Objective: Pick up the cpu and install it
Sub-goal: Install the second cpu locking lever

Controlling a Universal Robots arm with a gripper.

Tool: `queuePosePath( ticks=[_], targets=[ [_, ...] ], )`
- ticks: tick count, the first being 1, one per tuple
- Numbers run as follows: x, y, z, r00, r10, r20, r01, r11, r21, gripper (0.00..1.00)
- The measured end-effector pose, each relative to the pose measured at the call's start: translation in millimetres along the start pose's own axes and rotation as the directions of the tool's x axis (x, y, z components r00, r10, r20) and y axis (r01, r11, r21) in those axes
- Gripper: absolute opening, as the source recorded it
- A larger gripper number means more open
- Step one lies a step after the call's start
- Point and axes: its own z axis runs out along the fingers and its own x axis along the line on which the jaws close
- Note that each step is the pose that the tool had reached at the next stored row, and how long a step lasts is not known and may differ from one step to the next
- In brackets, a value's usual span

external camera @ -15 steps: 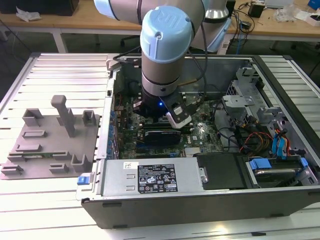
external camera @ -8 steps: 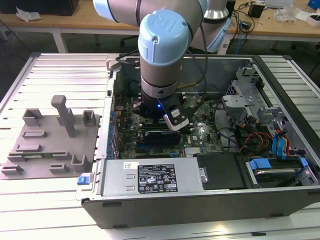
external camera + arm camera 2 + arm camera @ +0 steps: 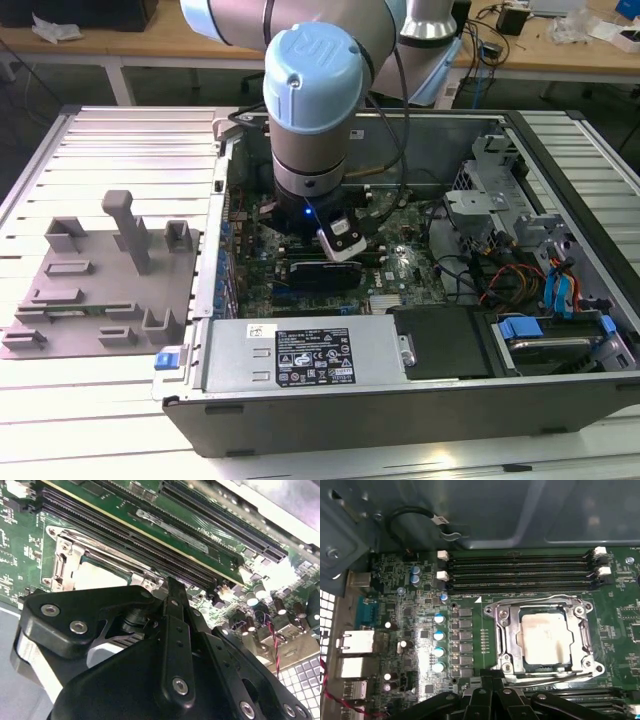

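The cpu [image 3: 546, 639], a pale silver square chip, lies flat inside the open metal-framed socket [image 3: 502, 630] of the green motherboard [image 3: 470, 605]. In the second wrist view the cpu [image 3: 102, 575] shows just beyond the gripper's black body. My gripper [image 3: 487, 681] hovers beside the socket's edge, apart from the chip, shut with nothing between its fingers. The gripper [image 3: 172, 586] points down at the board near the socket. In the exterior view the arm's wrist [image 3: 310, 100] reaches down into the open computer case [image 3: 400, 400].
Memory slots [image 3: 520, 570] run along one side of the socket. A grey plastic tray [image 3: 100, 290] with raised blocks lies on the slatted table at the exterior view's left. The power supply [image 3: 300, 355], cables and drive bays [image 3: 550, 290] crowd the case.
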Motion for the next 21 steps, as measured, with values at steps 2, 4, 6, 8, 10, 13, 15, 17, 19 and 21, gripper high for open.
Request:
queuePosePath(
  ticks=[2,4,6,8,10,13,15,17,19,21],
  targets=[
    [1.9,0.4,0.4,1.0000,0.006,0.0015,-0.006,1.0000,-0.0013,0.11],
    [3.5,0.8,1.2,0.9999,0.015,0.0039,-0.015,0.9999,-0.0018,0.11],
    [4.5,1.1,1.6,0.9998,0.019,0.0051,-0.019,0.9998,-0.0020,0.11],
    [5.8,2.1,2.3,0.9996,0.026,0.0070,-0.026,0.9997,-0.0026,0.11],
    [6.7,2.6,2.8,0.9995,0.030,0.0082,-0.030,0.9995,-0.0028,0.11],
    [8.1,3.3,3.7,0.9992,0.038,0.0102,-0.038,0.9993,-0.0032,0.11],
    [8.1,3.9,4.1,0.9990,0.043,0.0115,-0.043,0.9991,-0.0031,0.11],
    [8.0,4.9,4.5,0.9987,0.049,0.0133,-0.049,0.9988,-0.0031,0.11],
    [8.1,5.7,4.7,0.9986,0.051,0.0140,-0.051,0.9987,-0.0030,0.11],
    [7.7,6.4,4.9,0.9985,0.054,0.0146,-0.054,0.9986,-0.0028,0.11]
  ],
)
